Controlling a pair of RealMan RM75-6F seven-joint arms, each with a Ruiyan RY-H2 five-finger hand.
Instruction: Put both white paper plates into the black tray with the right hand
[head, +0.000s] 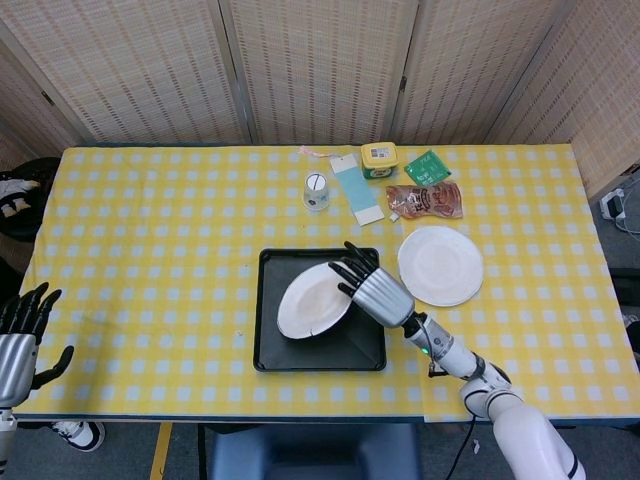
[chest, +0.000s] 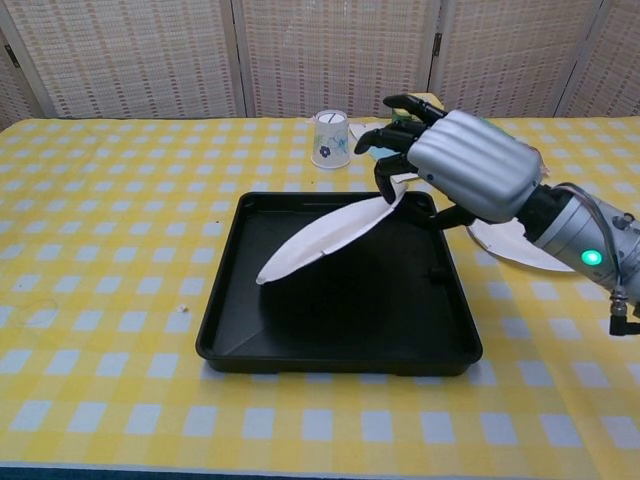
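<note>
My right hand (head: 375, 292) (chest: 462, 165) grips one white paper plate (head: 312, 301) (chest: 322, 234) by its right edge and holds it tilted above the black tray (head: 270, 352) (chest: 340, 340), its low end to the left. The second white paper plate (head: 440, 265) (chest: 520, 250) lies flat on the cloth just right of the tray, partly hidden behind my right hand in the chest view. My left hand (head: 22, 335) hangs off the table's front left corner, fingers spread and holding nothing.
Behind the tray stand a small paper cup (head: 316, 190) (chest: 330, 138), a blue-and-white packet (head: 356, 189), a yellow tub (head: 379, 157), a green sachet (head: 427, 166) and a brown snack pack (head: 425, 200).
</note>
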